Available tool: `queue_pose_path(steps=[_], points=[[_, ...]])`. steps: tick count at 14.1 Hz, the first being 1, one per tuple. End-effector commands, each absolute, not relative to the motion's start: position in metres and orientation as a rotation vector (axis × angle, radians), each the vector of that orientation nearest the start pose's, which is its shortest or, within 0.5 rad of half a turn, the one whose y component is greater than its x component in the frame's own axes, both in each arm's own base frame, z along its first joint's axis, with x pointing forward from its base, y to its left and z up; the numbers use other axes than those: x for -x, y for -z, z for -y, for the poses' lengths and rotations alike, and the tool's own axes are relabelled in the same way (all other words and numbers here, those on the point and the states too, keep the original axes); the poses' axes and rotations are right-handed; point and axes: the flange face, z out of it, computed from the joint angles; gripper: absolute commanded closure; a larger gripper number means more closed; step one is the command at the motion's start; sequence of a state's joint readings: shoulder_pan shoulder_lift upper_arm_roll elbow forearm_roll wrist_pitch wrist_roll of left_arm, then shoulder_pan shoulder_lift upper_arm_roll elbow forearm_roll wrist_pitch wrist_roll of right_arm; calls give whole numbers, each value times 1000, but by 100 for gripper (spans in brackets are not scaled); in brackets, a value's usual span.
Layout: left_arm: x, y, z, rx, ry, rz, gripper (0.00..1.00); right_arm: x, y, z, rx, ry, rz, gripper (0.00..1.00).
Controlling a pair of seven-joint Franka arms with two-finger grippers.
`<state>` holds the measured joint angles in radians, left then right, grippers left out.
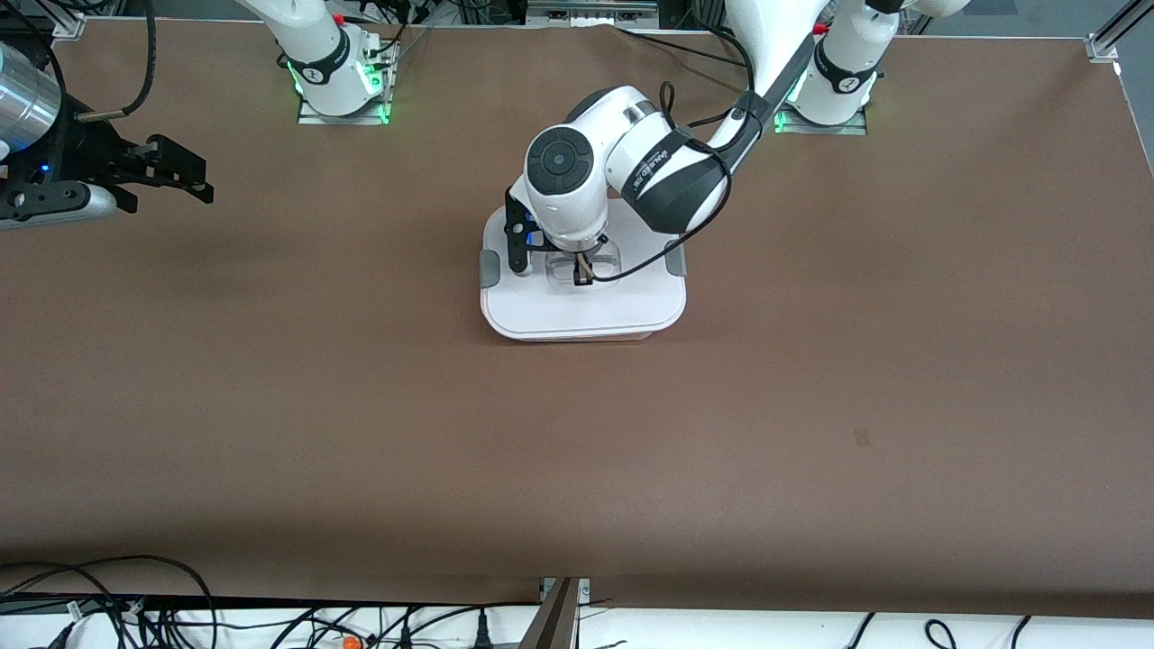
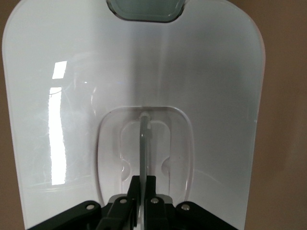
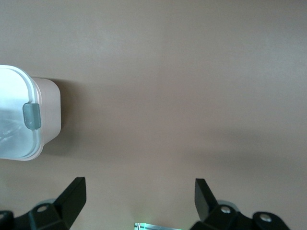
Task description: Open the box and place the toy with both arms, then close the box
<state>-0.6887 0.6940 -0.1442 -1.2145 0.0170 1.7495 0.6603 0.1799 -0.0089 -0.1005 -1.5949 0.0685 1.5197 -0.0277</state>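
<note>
Rounded translucent pinkish plastic box [image 1: 584, 311], white lid on, sits mid brown worktop [image 1: 577, 433].

Left end effector [image 1: 583, 270] down in lid's clear recessed handle [image 2: 144, 153], fingers closed on handle rib.

Right end effector [image 1: 185, 176] waits wide open above worktop at right arm's end.

Pink toy not visible; likely inside, or opening not yet done — cannot tell.

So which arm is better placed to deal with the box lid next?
Left. The left gripper is already down on the lid, its fingers closed on the clear handle. The right gripper waits open over bare table toward the right arm's end.
</note>
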Motion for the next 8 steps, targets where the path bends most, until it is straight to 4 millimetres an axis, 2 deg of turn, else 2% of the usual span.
queue_pose_path(steps=[1, 8], points=[[-500, -341, 530, 2350, -274, -2107, 100, -538, -620, -51, 3079, -95, 165, 0], [-499, -337, 530, 2316, -275, -2100, 100, -538, -620, -50, 3077, -95, 161, 0]])
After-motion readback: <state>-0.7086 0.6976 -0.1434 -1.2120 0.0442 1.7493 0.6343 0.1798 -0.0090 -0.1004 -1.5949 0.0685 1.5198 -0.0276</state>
